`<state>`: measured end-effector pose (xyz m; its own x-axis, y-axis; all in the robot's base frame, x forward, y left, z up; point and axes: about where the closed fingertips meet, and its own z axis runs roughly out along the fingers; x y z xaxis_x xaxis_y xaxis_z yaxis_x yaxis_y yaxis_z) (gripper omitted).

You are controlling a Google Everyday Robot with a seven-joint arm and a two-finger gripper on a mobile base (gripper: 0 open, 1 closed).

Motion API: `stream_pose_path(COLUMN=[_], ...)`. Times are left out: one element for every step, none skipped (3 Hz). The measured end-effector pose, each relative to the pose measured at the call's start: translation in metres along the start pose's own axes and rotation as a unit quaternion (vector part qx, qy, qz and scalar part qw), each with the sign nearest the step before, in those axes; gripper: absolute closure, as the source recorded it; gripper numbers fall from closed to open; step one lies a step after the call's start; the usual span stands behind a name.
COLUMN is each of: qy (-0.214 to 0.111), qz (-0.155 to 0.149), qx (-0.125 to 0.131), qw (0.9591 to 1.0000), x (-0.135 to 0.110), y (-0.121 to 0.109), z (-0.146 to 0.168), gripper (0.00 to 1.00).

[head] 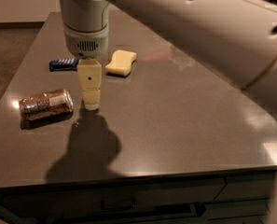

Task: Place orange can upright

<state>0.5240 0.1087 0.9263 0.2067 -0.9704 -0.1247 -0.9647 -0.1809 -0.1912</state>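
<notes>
So here's where I'm at: my gripper [91, 104] is pointing straight down, hanging off the chunky white wrist [86, 31], with its tip over the grey-brown counter [184, 115]. How high it is, or whether it's touching the surface, is hard to say from this angle. It's turned edge-on to the camera, so honestly I can't tell how wide it's set, but there's nothing in it. The orange can [45, 104] is lying on its side just to the left of the gripper, close but not touching it. Its long axis runs roughly left to right, and the pale label patch faces up near its right end. So it's not upright yet. Behind the gripper, further back on the counter, there's a yellow sponge [121, 62], and to the left of that a blue striped wrapper [63, 64], both well apart from the can. My arm [198, 27] stretches across the whole upper right of the view and throws a big dark shadow [89, 148] on the counter in front of the gripper. Below the front edge you can see a drawer with a handle [117, 203].
</notes>
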Motion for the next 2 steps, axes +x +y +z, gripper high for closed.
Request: stream_pose_path(qy=[0.008,0.016], qz=[-0.023,-0.031], qx=[-0.020,-0.040], qw=[0.9995,0.9986], x=[-0.039,-0.068], y=[-0.010,-0.014], z=[0.021,0.045], gripper=[0.00,0.00])
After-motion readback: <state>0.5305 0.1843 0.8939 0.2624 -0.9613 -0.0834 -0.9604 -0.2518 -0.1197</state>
